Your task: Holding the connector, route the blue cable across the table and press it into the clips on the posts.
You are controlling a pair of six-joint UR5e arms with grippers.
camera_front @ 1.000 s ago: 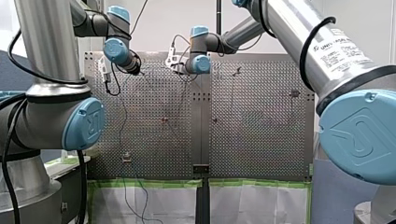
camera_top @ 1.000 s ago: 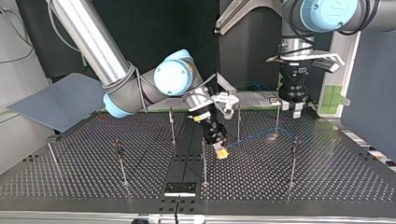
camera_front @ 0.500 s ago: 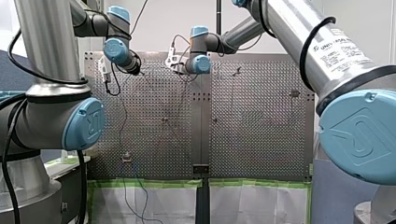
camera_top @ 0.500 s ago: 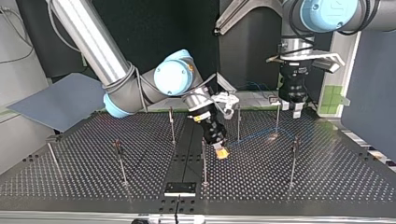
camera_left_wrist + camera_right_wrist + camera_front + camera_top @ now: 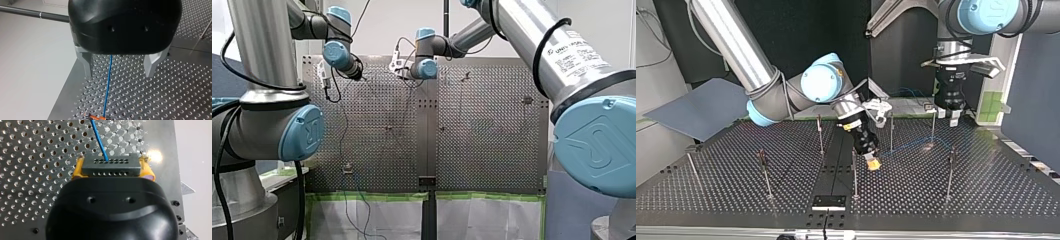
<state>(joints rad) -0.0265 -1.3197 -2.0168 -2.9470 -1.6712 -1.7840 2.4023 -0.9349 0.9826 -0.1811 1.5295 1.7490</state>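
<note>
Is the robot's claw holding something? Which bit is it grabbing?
My right claw pinches the dark connector by its two ends, between the yellow pads. The blue cable comes out of the connector's face. My left claw is open and holds nothing.

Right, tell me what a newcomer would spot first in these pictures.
The yellow pads of my right gripper, low near the table's middle in the top view, clamp a dark connector, with the blue cable leading off ahead of it. My left gripper hangs open above the perforated table, the cable running between its metal fingers untouched. Thin posts stand across the table.
</note>
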